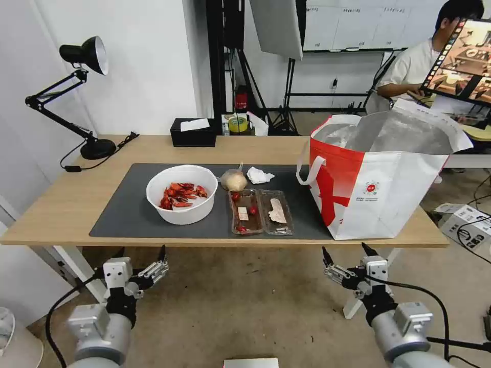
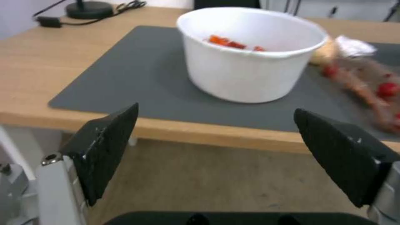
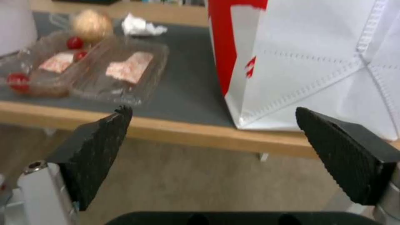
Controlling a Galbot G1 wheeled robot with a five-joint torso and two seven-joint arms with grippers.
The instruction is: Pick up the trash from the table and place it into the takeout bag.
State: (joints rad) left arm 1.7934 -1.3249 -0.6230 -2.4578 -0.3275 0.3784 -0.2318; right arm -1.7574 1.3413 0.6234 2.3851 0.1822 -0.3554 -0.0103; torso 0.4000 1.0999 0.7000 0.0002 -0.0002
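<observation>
Both pincers, left [image 1: 143, 251] and right [image 1: 343, 250], hung released at lower frame below the counter [image 1: 61, 204]; the bowl [image 1: 182, 194] likely wanted a level rim grip.

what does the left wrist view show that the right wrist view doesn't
Left wrist alone: the open left hand, the bowl with its red shells in full, and the lamp base.
Right wrist alone: the open right hand, the bag, the tissue in clear view, and the open tray's two halves.
Both: the table edge, the grey mat, tomatoes and the tan knotted bag.
</observation>
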